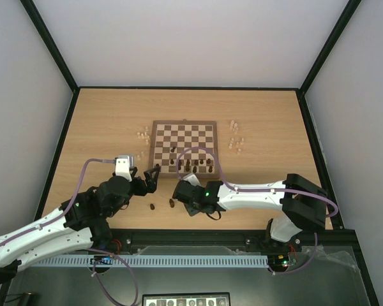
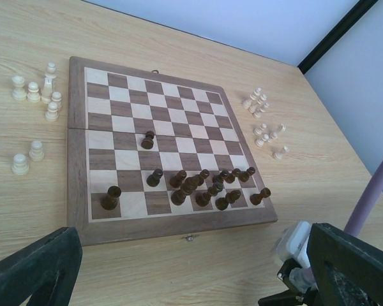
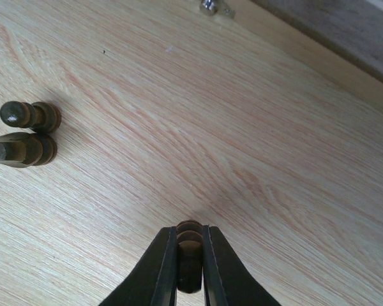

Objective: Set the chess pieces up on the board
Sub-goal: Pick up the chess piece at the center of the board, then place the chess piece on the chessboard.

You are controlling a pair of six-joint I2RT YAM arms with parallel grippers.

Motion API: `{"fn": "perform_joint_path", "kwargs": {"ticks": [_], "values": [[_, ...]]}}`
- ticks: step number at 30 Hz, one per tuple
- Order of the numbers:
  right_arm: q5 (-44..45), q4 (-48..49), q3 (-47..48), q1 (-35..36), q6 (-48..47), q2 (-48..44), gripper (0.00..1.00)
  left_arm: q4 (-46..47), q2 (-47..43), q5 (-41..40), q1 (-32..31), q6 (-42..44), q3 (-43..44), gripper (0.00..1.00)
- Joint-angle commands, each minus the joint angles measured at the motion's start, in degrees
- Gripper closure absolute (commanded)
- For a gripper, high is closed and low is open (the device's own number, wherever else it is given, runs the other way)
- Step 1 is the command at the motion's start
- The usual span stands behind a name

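Wood grain fills the right wrist view, where the right claw [image 3: 190, 237] is pressed together on a dark chessman [image 3: 189, 227], whose ridged end shows between the two black tips just above the tabletop [image 3: 255, 127]. Ahead of that claw and off to its left, two more dark chessmen [image 3: 27, 131] sit side by side on the bare wood; whether they stand or lie I cannot tell. Further ahead, a little to its right, runs the near edge of the board [image 3: 345, 22] with a small metal latch [image 3: 210, 6]. The left claw [image 1: 152, 178] is spread wide and holds nothing. The board lies straight ahead of it. A cluster of dark men [image 2: 210, 185] stands on the nearest rows, ahead and to the right. A lone dark man [image 2: 110, 197] is at the near left corner square, and another dark man [image 2: 148, 139] stands further out. Cream men stand off the board, a left group [image 2: 41, 89] ahead-left and a right group [image 2: 262, 115] ahead-right of this claw.
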Motion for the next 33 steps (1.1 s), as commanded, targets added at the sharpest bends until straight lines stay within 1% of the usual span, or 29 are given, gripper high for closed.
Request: {"fn": "perform_joint_path", "kwargs": {"ticks": [1,9,13,16,24,28,33], "values": [[2.36,-4.66,1.8,-0.58,-0.61,-1.97,0.89,1.16,0.26,-0.32,0.4,0.59,-0.48,0.01],[2.59,-6.34,3.79,-4.73,-2.2,-5.12,0.91,1.12,0.45,-0.28,1.35,0.8,-0.94,0.01],[2.66,-7.0,5.5,-7.49,-5.33,-5.98,0.91,1.76,1.15,0.0,2.5,1.25,-1.13,0.01],[2.85,-7.3,6.57,-10.28,-6.63,-5.68,0.91,2.77,2.75,1.57,4.74,2.01,-1.62,0.01],[2.69,-6.95,9.98,-16.58,-9.65,-2.44,0.91,6.83,5.07,11.15,14.38,4.26,-4.66,0.0],[2.2,-5.28,10.83,-18.48,-10.55,-0.29,0.91,7.74,5.42,13.62,16.9,5.18,-5.33,0.0],[1.98,-4.09,12.03,-20.41,-11.35,3.92,0.91,8.39,5.74,15.3,18.39,5.78,-5.64,0.0]]}}
